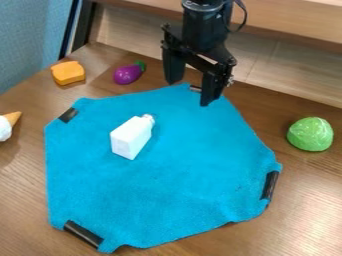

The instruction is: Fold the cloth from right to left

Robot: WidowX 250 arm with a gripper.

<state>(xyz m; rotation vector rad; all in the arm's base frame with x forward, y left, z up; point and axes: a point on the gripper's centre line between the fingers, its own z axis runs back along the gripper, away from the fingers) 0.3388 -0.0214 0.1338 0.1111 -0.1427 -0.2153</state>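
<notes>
The cloth (177, 170) is big and blue, and it lies spread out on the brown table (307, 220), not folded over. Four short black strips sit at its corners. One is at the upper left (68, 115), one at the lower left (83, 233), one at the right (269, 185), and one at the far edge (195, 89), down by my end effector (190, 93).

A white bottle (131, 137) is in the way. It lies right on top of the cloth, a bit left of the middle in the camera view, with its little neck pointing up and to the right.

My end effector is open, with a gap between my two black fingers. I hang down at the far edge of the cloth, and I am not holding anything. The tip of my finger on the right side of the view is over the blue part.

Some toys are around the cloth, on the table. Past its upper left corner is an orange slice of bread (68, 73). A purple eggplant (127, 74) with a green top is near it, between the bread and me. A green lettuce (310, 134) is off to the right, apart from the cloth. At the left edge of the view I see part of an ice cream cone (5, 127), with white on one end. None of these toys touch the cloth.

Behind the table is a wooden board (294, 75), and a blue panel (33, 40) is at the upper left.
</notes>
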